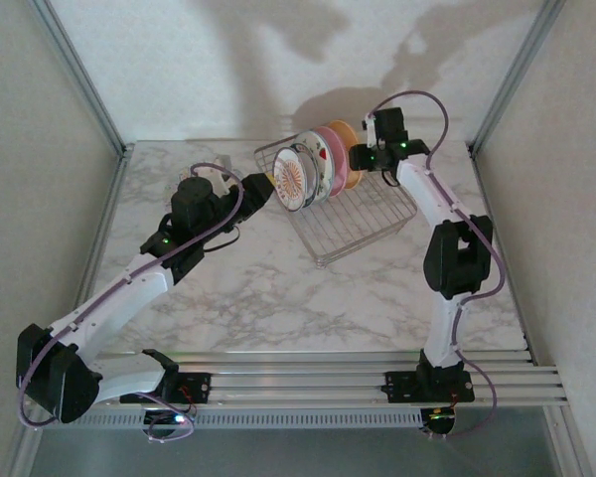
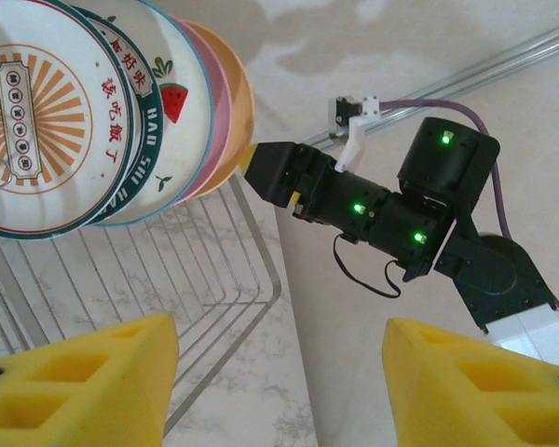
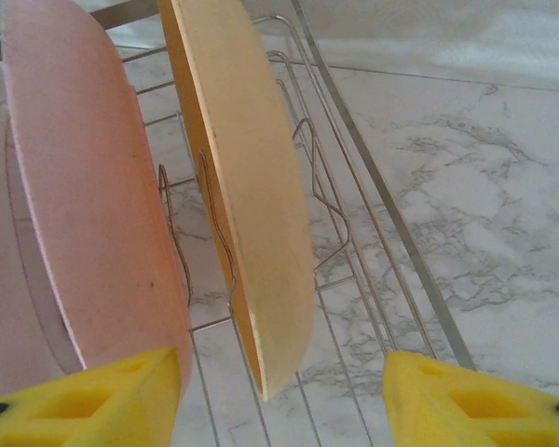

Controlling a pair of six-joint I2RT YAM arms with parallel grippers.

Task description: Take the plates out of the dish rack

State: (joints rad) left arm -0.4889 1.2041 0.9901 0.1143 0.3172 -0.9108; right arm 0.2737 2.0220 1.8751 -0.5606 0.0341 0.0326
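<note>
Several plates stand on edge in the silver wire dish rack (image 1: 366,225) at the back middle of the table. From the left they are the white sunburst plate (image 1: 295,179), a dark-green-rimmed plate with lettering, the white plate with red and green motifs (image 1: 312,162), the pink plate (image 1: 327,157) and the yellow-orange plate (image 1: 346,151). My right gripper (image 3: 279,402) is open over the rack (image 3: 373,186). The lower rim of the yellow-orange plate (image 3: 252,186) hangs between its fingers, touching neither, and the pink plate (image 3: 84,186) stands beside the left finger. My left gripper (image 2: 279,391) is open and empty beside the rack's corner (image 2: 261,279), facing the sunburst plate (image 2: 37,112).
A pale round rim (image 1: 207,173) lies on the marble table behind my left wrist, mostly hidden. The right arm's black wrist (image 2: 373,209) shows past the plates. Metal frame posts and walls close in the table's sides, with bare marble in front of the rack.
</note>
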